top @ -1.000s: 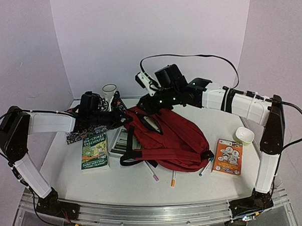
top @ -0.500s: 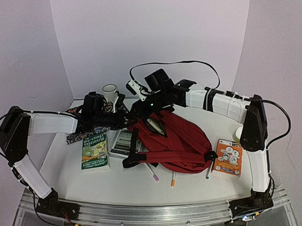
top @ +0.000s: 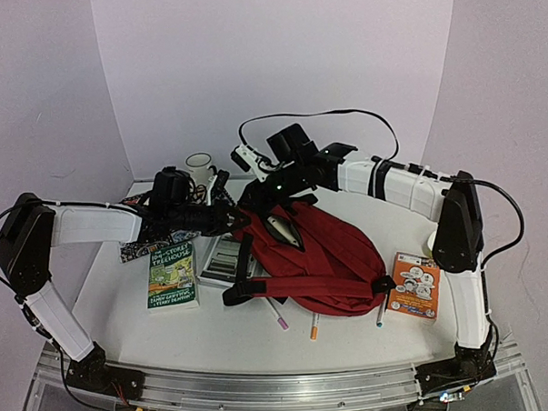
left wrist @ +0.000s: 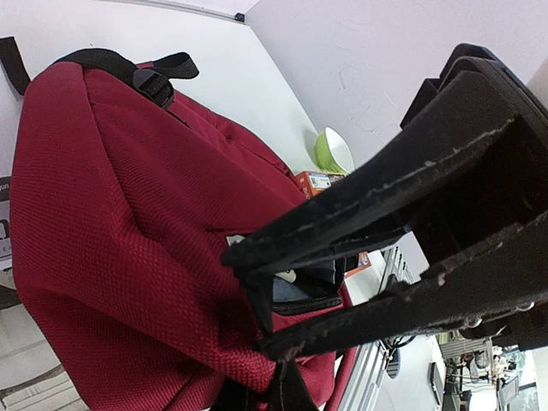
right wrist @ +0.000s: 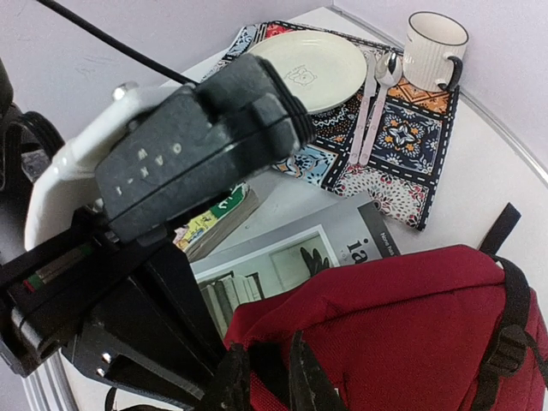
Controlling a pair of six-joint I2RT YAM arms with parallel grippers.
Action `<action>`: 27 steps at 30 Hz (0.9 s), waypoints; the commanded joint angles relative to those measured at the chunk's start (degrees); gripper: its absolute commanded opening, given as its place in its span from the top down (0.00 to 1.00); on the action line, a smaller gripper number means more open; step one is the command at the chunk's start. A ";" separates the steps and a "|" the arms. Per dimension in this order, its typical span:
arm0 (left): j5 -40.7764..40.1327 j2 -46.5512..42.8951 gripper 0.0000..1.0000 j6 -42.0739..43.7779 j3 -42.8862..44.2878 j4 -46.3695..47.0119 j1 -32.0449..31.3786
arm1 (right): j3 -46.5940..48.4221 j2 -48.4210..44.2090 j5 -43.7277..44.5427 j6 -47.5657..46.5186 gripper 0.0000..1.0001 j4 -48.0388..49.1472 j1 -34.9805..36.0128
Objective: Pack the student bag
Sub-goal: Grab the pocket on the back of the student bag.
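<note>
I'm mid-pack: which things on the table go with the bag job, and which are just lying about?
Likely for the job: student bag, green Treehouse book, grey magazine, orange booklet, markers at the bag's near edge.

Likely just lying about: patterned placemat, plate, spoon, mug, green bowl.
</note>
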 commanded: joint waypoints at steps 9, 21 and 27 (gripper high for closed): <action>0.68 -4.16 1.00 1.64 3.12 3.71 -0.59 | -2.60 -1.20 3.19 0.57 0.81 -0.78 -0.83; 0.35 -4.23 1.00 2.39 3.19 3.68 -0.58 | -2.14 -0.31 3.06 1.38 0.99 -1.06 -0.79; -2.08 -4.10 1.00 1.96 2.02 3.68 -0.16 | -4.14 -3.32 1.62 1.52 1.00 -0.98 -0.78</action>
